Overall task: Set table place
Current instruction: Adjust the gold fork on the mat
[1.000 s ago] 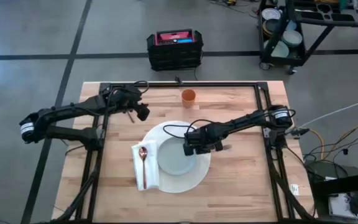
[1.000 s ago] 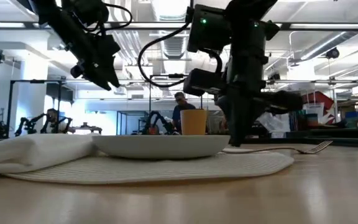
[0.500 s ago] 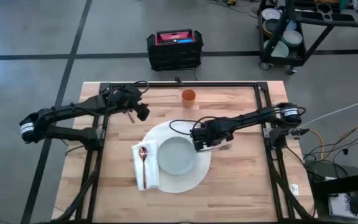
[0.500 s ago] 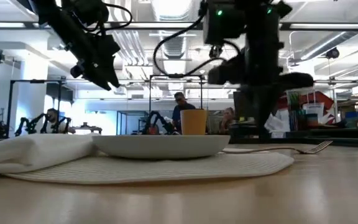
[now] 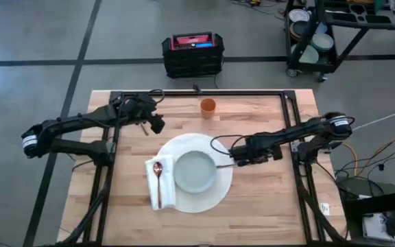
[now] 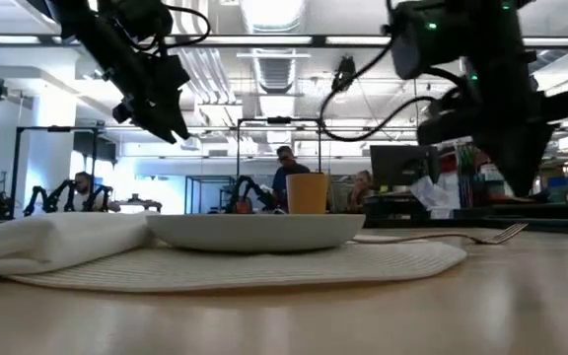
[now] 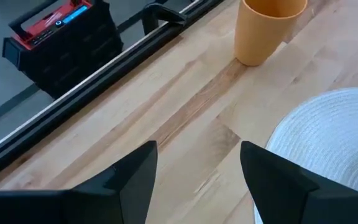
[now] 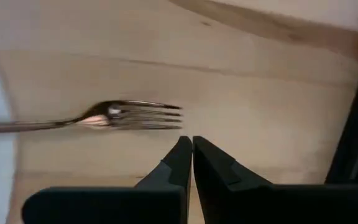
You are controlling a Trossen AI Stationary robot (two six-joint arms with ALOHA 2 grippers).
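Right tool has drawn back from over the plate toward the right edge of the counter; a second ago it stood at the plate's right rim, and half a second ago just off it. Its fingers are pressed together and hold nothing, as the right wrist view shows. The fork lies flat, handle reaching onto the white mat and tines out on the bare wood, just right of the plate. Judgement: the fork still lies crosswise and the arm has yet to straighten it.

Left tool has not moved across the three high views; it hangs above the counter near the far left corner of the mat. Fingers spread apart, empty.

State of the place: mat near counter centre, plate centred on it. Folded napkin at the plate's left with the spoon on top. Orange cup stands well apart from the mat, toward the far edge.

Judgement: plate, napkin and spoon are set, the fork not yet. The cup also looks like an item left to bring in beside the mat, and the left tool is nearer to it.
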